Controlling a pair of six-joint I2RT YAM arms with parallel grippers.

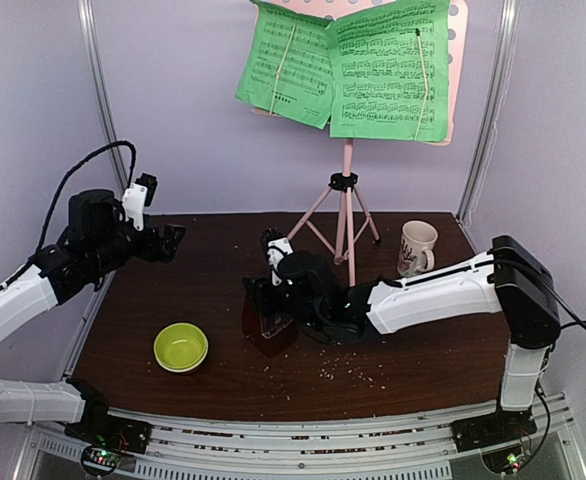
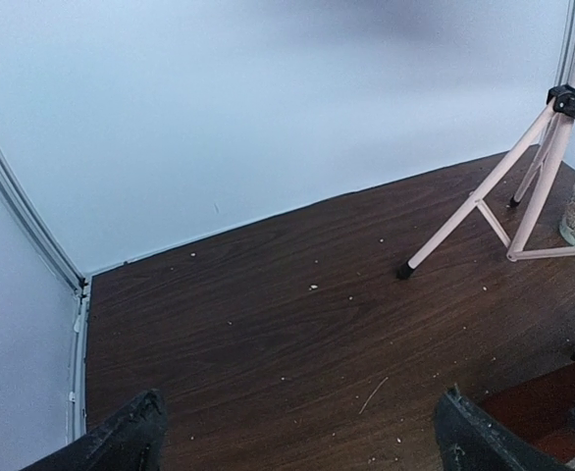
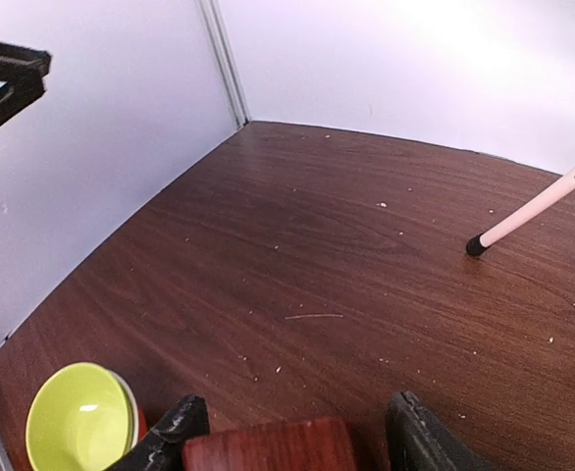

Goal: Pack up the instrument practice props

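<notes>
The dark red metronome (image 1: pixel 268 335) stands mid-table; in the right wrist view its wood-grain top (image 3: pixel 268 446) lies between my right gripper's (image 3: pixel 295 412) fingers. The left finger (image 3: pixel 175 427) lies against it, and a thin dark strip separates it from the other. From above, that gripper (image 1: pixel 271 300) reaches in from the right. The pink music stand (image 1: pixel 348 190) rises behind it, holding green sheet-music pages (image 1: pixel 343 65). Its tripod legs (image 2: pixel 552 147) show in the left wrist view. My left gripper (image 1: pixel 173 242) hovers at the far left, open and empty (image 2: pixel 302 402).
A yellow-green bowl (image 1: pixel 181 347) sits front left, close to the metronome's left side (image 3: pixel 77 422). A white mug (image 1: pixel 416 247) stands right of the tripod. Crumbs dot the dark wood table (image 1: pixel 393 370). Walls and metal rails close in the back and sides.
</notes>
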